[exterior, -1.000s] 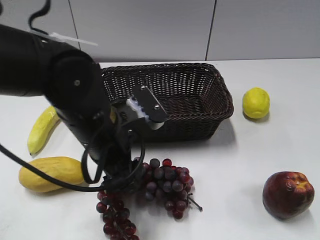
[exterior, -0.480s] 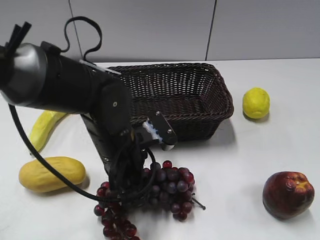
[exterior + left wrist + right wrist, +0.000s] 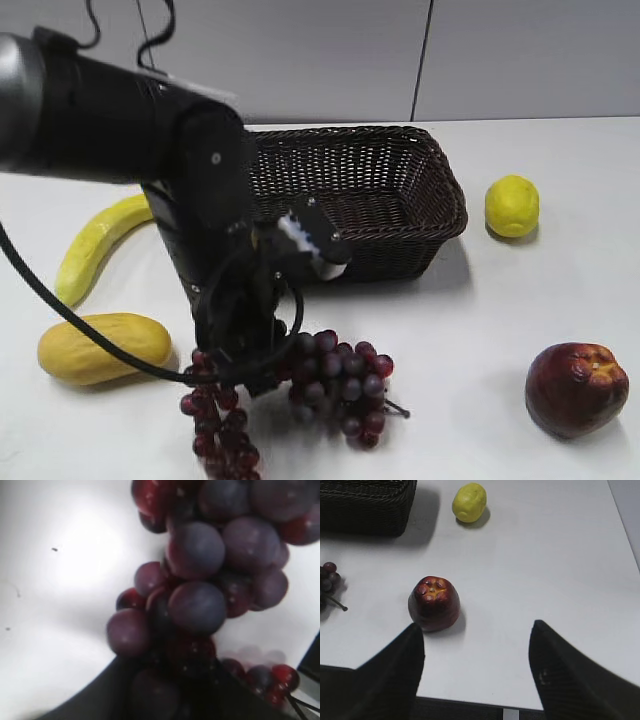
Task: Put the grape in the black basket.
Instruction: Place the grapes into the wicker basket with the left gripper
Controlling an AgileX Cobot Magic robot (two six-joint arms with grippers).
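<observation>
The grape (image 3: 335, 380), a bunch of dark red and purple grapes, lies in front of the black basket (image 3: 440, 180), with a strand of it trailing down to the left. My left gripper (image 3: 250, 362) is down on the bunch's left part and appears shut on it. In the left wrist view the grape (image 3: 200, 580) fills the frame right at my dark jaws (image 3: 170, 692). My right gripper (image 3: 476, 650) is open and empty near the table's front edge. A few grapes (image 3: 327, 577) and the basket's corner (image 3: 367, 505) show in its view.
A dark red apple-like fruit (image 3: 575, 388) (image 3: 434, 602) sits at the front right. A lemon (image 3: 512, 205) (image 3: 469, 502) lies right of the basket. A yellow mango-like fruit (image 3: 100, 345) and a banana (image 3: 95, 245) lie at the left.
My left gripper has closed on the bunch. The bunch has shifted slightly and its left strand has moved to the left.
</observation>
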